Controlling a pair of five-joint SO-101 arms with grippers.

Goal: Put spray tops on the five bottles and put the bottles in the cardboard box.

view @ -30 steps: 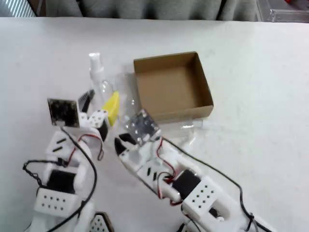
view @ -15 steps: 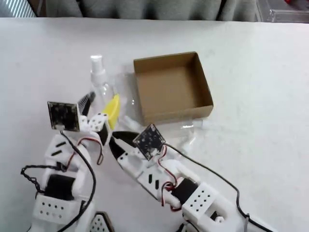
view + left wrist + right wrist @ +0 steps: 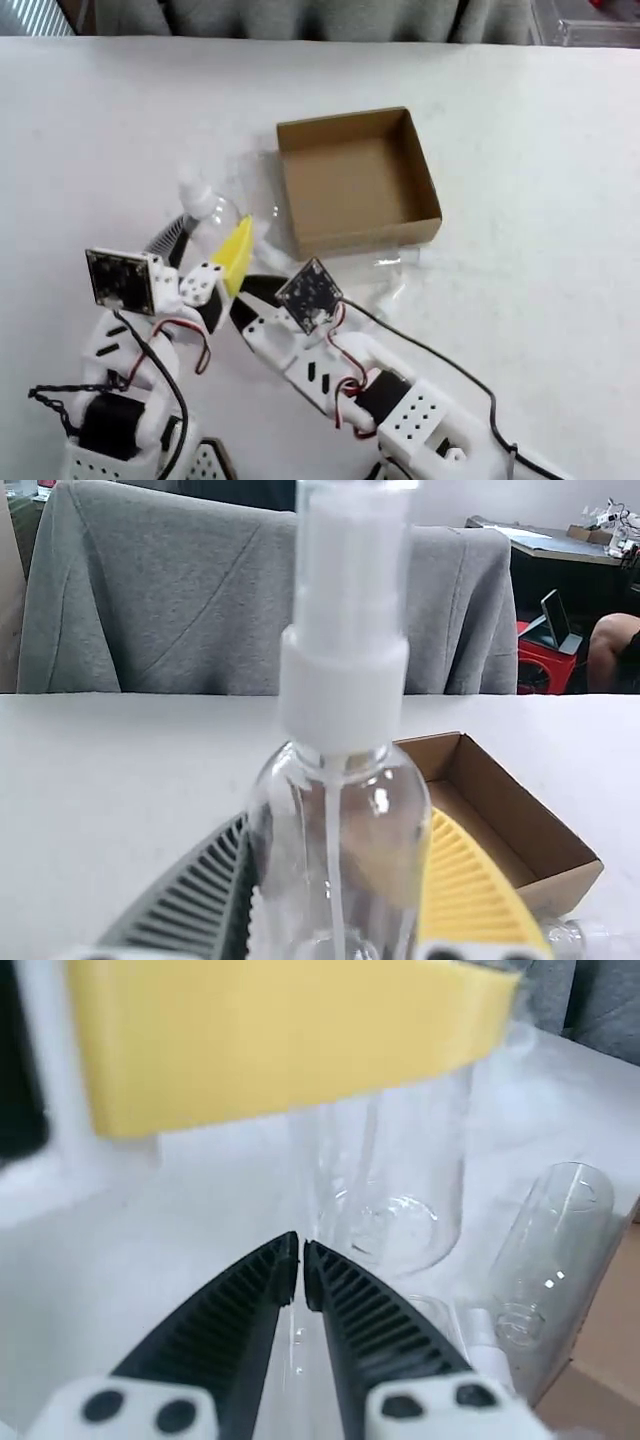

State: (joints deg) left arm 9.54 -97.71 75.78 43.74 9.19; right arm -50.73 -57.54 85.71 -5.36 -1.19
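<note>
A clear bottle with a white spray top stands upright between the grey and yellow fingers of my left gripper, which is shut on it. From above, this bottle leans in the left gripper to the left of the cardboard box. My right gripper sits just in front of the left one. Its black fingers are shut with nothing between them, close to the base of the held bottle. The box is empty.
Another clear bottle lies on the table beside the box. More clear bottles and a small white part lie along the box's front wall. Both arm bodies take up the near table.
My left gripper drew back toward the near edge, taking the bottle with it. My right gripper turned near the left gripper, then stayed put.
</note>
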